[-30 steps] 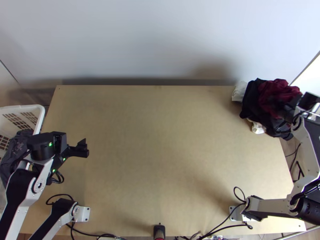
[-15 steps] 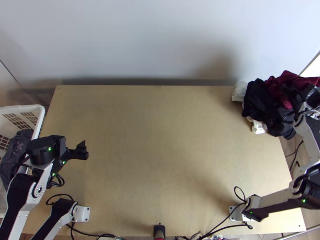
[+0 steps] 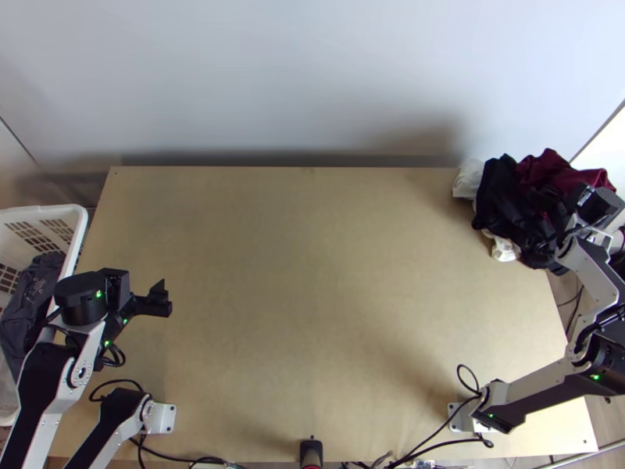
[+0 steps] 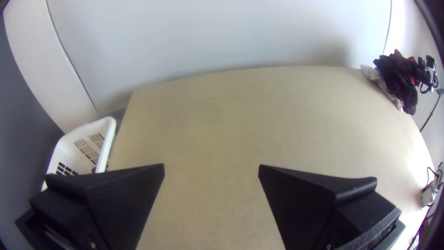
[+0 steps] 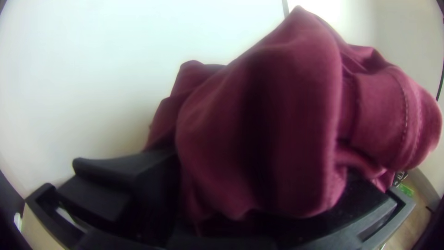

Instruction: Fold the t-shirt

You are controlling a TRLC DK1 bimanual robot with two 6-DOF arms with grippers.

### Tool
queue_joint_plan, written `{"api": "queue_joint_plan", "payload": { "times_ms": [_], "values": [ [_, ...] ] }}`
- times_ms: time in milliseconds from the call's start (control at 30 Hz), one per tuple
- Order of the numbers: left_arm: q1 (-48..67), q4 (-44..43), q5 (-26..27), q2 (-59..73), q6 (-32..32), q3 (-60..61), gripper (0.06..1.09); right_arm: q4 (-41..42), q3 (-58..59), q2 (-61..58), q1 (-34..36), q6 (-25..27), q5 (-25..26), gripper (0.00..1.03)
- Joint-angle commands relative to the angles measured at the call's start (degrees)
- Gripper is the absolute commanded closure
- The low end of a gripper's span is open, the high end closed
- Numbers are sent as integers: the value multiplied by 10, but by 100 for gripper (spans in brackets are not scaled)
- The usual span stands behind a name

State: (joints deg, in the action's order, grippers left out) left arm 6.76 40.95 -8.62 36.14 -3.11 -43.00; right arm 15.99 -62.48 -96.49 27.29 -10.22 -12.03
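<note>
At the table's far right corner my right gripper (image 3: 595,205) is over the clothes pile, its fingertips hidden. A dark red cloth (image 3: 547,168) lies bunched beside it on black clothing (image 3: 500,199); whether it is a t-shirt cannot be made out. In the right wrist view the right gripper (image 5: 240,185) is partly open at a thick bunch of the red cloth (image 5: 286,120), which covers one finger. My left gripper (image 3: 161,295) stands over the table's left side. The left wrist view shows the left gripper (image 4: 212,167) open, its fingers wide apart with nothing between.
White cloth (image 3: 467,180) sticks out from the pile's left side. A white basket (image 3: 78,227) holding dark grey cloth (image 3: 31,293) stands beyond the table's left edge. Cables run along the near edge of the light wooden table (image 3: 312,273).
The right gripper and red cloth went outward to the right, then came partway back toward the pile. The left gripper has shifted very slightly nearer.
</note>
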Motion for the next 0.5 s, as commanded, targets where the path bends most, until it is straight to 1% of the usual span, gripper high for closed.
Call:
{"api": "queue_joint_plan", "payload": {
  "times_ms": [0,33,167,467],
  "values": [
    [-4,-6,0,2,-15,1,10,-9,34,-1,0,12,1,9],
    [-4,-8,-1,2,-15,1,10,-17,34,-2,0,13,1,4],
    [-5,-9,0,4,-16,6,10,-30,39,5,0,27,1,4],
    [-15,-25,1,5,-16,24,10,-76,46,71,-12,26,1,4]
  ]
}}
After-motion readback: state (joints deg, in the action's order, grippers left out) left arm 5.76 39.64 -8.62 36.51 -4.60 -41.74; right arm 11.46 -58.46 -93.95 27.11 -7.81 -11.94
